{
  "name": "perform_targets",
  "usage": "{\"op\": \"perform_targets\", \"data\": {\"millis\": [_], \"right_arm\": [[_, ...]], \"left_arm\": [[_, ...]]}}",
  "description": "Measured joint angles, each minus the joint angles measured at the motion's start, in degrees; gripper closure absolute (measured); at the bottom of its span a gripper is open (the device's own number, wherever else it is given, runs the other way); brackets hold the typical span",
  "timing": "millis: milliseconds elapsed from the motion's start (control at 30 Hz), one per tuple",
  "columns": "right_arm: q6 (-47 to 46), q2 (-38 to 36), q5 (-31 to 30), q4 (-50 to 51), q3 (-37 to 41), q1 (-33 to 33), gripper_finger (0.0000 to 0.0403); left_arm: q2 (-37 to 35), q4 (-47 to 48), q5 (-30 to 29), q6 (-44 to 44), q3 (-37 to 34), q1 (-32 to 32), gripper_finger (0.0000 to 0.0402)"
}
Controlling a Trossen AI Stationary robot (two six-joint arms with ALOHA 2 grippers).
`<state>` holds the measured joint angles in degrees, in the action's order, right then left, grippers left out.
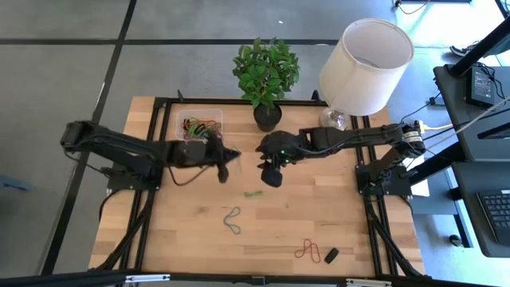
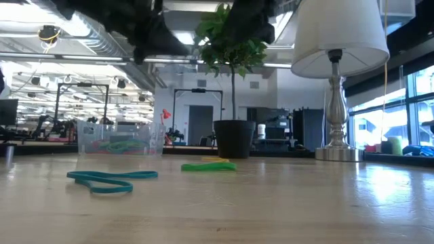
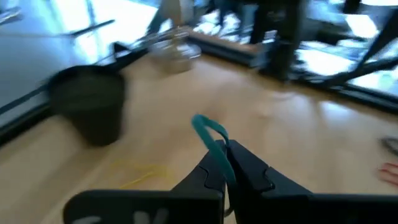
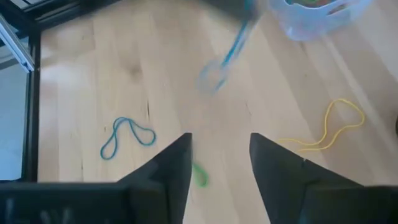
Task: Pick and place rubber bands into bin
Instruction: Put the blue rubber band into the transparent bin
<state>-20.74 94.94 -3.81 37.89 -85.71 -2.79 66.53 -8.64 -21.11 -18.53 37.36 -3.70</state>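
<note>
The left gripper (image 1: 222, 170) was clenched on a teal rubber band (image 3: 210, 134), which dangled from its closed fingertips a short way from the clear bin (image 1: 199, 126), not yet over it. The bin already held a tangle of bands, so the task looked partly done.

Still loose on the wood were a green band (image 1: 253, 194) just below the right gripper (image 1: 272, 177), a teal figure-eight band (image 1: 232, 221) farther off, a yellow band (image 4: 329, 127), and a red band (image 1: 307, 251) well away beside a small black block (image 1: 331, 255). The right gripper hovered with its fingers spread, holding nothing.

The table (image 1: 351, 223) was pale wooden planking on a black frame, with a potted plant (image 1: 267, 76) and a white-shaded lamp (image 1: 365, 60) beyond the grippers. Behind lay an open workshop with ceiling lights.
</note>
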Motion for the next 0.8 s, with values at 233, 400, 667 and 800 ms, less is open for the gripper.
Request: {"op": "perform_targets", "data": {"millis": [233,400,667,800], "right_arm": [[-0.6,0.0,-0.8,-0.8,0.0,-0.2,0.023],[-4.5,0.0,-5.3,-0.9,0.0,-0.2,0.023],[-6.9,0.0,-8.7,-4.7,0.0,0.5,0.023],[-9.0,0.0,-11.2,-6.3,0.0,1.4,0.023]], "left_arm": [[-11.1,19.0,-1.5,-1.3,0.0,13.1,0.0399],[-13.1,25.2,3.9,2.1,0.0,24.1,0.0399],[-7.0,25.2,12.0,9.0,0.0,37.9,0.0399],[-2.7,25.2,16.6,11.5,0.0,42.2,0.0397]]}}
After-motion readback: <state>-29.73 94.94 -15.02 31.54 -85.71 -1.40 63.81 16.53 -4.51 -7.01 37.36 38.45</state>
